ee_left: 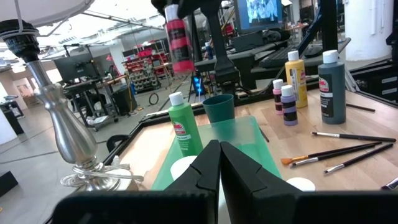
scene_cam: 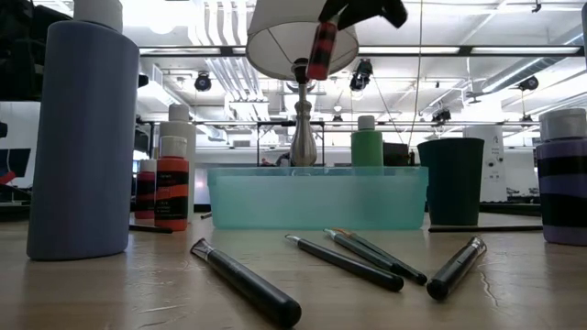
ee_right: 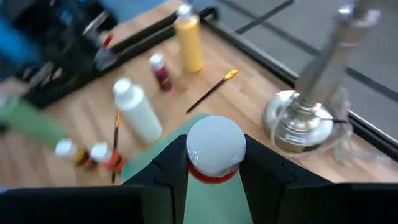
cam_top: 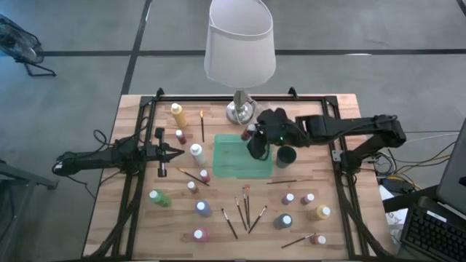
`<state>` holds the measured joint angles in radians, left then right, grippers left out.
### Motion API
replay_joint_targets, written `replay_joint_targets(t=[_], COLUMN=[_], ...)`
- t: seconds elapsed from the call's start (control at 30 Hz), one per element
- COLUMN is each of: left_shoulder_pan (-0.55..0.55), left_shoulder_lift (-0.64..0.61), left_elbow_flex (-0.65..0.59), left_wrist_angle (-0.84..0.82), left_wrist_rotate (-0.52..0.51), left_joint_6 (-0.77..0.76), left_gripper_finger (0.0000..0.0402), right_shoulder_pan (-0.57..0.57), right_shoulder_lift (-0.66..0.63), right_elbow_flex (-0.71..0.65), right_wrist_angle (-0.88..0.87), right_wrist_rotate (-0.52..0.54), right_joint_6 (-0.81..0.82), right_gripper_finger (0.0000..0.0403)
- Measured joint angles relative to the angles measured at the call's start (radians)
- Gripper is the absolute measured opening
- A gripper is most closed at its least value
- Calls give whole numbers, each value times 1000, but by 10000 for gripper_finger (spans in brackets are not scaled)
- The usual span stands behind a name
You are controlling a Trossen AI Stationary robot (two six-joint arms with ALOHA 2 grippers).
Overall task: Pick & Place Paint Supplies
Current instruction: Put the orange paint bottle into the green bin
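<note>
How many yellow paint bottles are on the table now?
2. One yellow bottle stands left of the lamp; the other yellow bottle stands at the right side, toward the opposite edge. None looks hidden.

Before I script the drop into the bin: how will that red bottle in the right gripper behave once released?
The right gripper holds the red bottle high above the teal bin. Tall and narrow, it will probably topple on landing. Being round, it may roll, though the bin's walls should contain it.
</note>
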<state>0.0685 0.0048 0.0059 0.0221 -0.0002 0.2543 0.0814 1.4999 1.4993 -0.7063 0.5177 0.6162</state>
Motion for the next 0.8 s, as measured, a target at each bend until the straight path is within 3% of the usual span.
replay_joint_targets(t=[0.13, 0.37, 0.8], left_shoulder_pan=[0, 0, 0], left_shoulder_lift=[0, 0, 2], left_elbow_flex=[0, 0, 0], left_wrist_angle=[0, 0, 0], left_wrist_rotate=[0, 0, 0], left_joint_6=[0, 0, 0], left_gripper_finger=[16, 16, 16], right_shoulder_pan=[40, 69, 171], right_shoulder_lift=[35, 121, 174], right_elbow_flex=[-2, -3, 58], right_wrist_angle=[-42, -183, -179], right_wrist_rotate=[108, 115, 146], right_joint_6=[152, 447, 566], right_gripper_finger=[107, 107, 107])
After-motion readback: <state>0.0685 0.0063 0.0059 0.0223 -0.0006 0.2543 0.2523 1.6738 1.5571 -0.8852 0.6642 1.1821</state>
